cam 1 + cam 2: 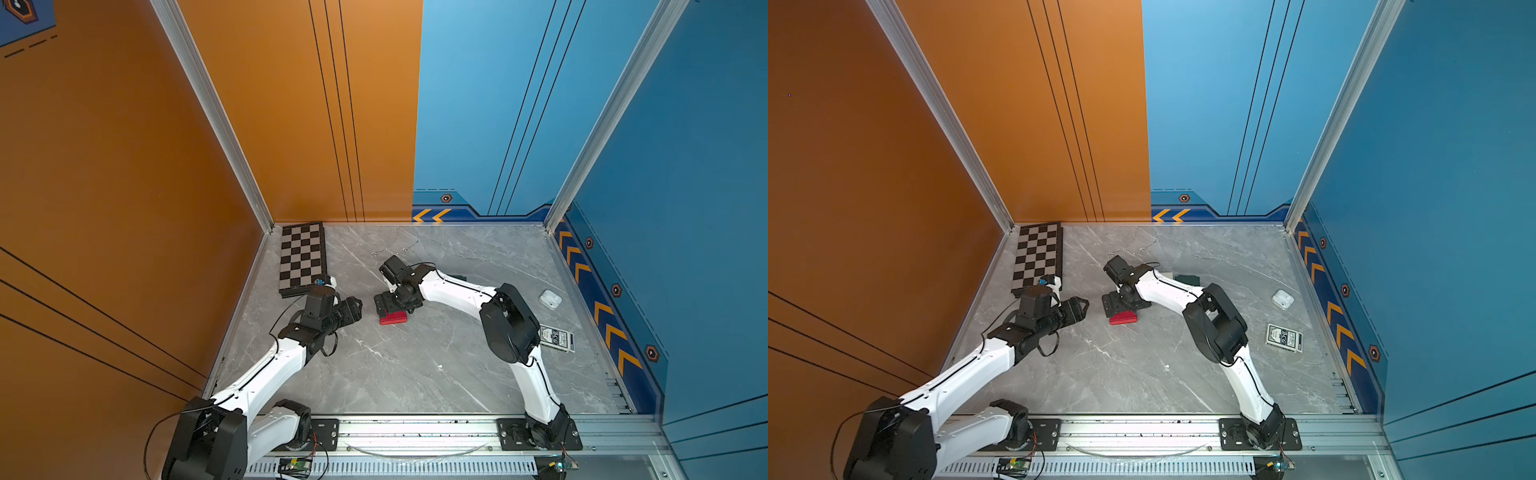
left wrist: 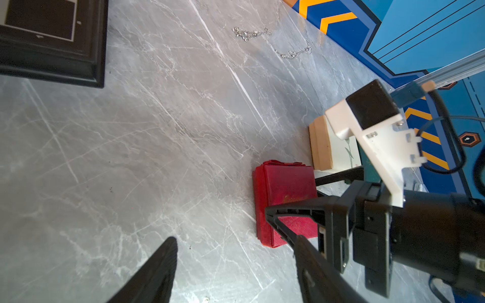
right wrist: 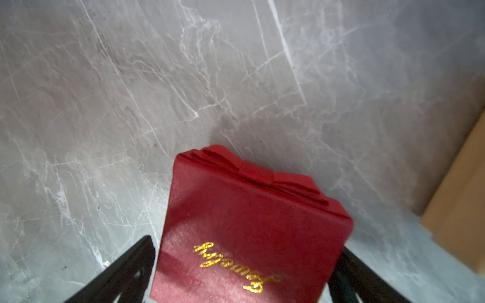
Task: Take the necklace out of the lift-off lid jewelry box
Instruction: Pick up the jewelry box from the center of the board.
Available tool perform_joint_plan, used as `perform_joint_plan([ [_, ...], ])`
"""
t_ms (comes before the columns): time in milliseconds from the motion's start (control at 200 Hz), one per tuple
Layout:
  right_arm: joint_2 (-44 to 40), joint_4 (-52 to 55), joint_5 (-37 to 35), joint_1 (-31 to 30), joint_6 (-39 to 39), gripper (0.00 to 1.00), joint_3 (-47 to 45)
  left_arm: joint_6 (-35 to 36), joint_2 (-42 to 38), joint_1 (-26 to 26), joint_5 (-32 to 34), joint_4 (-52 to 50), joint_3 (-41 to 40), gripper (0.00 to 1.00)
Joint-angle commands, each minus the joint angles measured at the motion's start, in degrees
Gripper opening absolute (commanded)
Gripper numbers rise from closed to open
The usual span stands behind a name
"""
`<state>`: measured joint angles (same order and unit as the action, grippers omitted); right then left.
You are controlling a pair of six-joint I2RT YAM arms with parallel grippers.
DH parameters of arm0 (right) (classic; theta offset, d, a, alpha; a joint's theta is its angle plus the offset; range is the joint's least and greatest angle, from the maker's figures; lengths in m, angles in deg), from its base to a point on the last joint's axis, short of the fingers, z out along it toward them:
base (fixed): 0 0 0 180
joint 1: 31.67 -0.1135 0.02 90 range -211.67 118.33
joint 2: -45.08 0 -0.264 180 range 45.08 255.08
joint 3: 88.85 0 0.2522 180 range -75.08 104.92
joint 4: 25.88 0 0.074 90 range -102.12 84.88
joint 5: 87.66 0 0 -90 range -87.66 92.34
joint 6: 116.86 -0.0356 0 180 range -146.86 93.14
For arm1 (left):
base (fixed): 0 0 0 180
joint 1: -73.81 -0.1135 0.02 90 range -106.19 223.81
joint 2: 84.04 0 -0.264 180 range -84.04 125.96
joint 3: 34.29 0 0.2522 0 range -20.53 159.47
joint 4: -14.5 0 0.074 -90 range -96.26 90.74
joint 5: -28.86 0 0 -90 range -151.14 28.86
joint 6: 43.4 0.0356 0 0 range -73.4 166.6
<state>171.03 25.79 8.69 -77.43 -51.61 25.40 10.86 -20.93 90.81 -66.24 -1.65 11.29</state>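
The red jewelry box (image 1: 392, 318) (image 1: 1123, 318) lies on the marble table with its lid on, a bow along one side and gold script on top (image 3: 249, 223). With the lid on, the necklace is hidden. My right gripper (image 1: 388, 309) (image 3: 245, 251) hangs over the box, open, one finger on each side of the lid. My left gripper (image 1: 357, 309) (image 2: 235, 238) is open and empty, low over the table just left of the box (image 2: 286, 189).
Two silver chains (image 2: 249, 32) (image 2: 294, 53) lie near the back wall. A chessboard (image 1: 302, 257) sits at the back left. A tan box (image 2: 321, 147) and a green one (image 1: 459, 277) lie under the right arm. An earbud case (image 1: 550, 299) and a card deck (image 1: 557, 338) lie at the right.
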Motion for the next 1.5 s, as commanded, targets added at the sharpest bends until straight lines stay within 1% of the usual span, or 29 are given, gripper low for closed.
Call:
perform_joint_plan([
  [0, 1.2, 4.3, -0.4, -0.8, 2.9, 1.00, 3.7, 1.1, -0.5, -0.6, -1.1, 0.4, -1.2, 0.72],
  [260, 2.8, 8.8, -8.8, -2.9, 5.0, 1.00, 7.5, 1.2, -0.7, -0.8, -0.9, 0.4, -1.4, 0.72],
  [626, 5.7, 12.7, -14.6, -4.5, 5.5, 1.00, 11.2, 1.8, -1.8, -1.1, -0.5, -0.8, -1.3, 0.72],
  [881, 6.4, 12.7, -15.4, -4.3, 5.0, 0.99, 11.9, 2.1, -2.5, -1.3, -0.2, -1.5, -1.4, 0.73],
  [1166, 7.1, 12.7, -12.9, -3.9, 5.1, 0.88, 12.5, 2.5, -2.6, -1.4, -0.1, -0.8, -2.2, 0.74],
  [1492, 7.2, 13.1, -12.1, -3.1, 5.3, 0.89, 12.3, 2.9, -2.4, -1.4, -0.5, 0.1, -2.3, 0.75],
])
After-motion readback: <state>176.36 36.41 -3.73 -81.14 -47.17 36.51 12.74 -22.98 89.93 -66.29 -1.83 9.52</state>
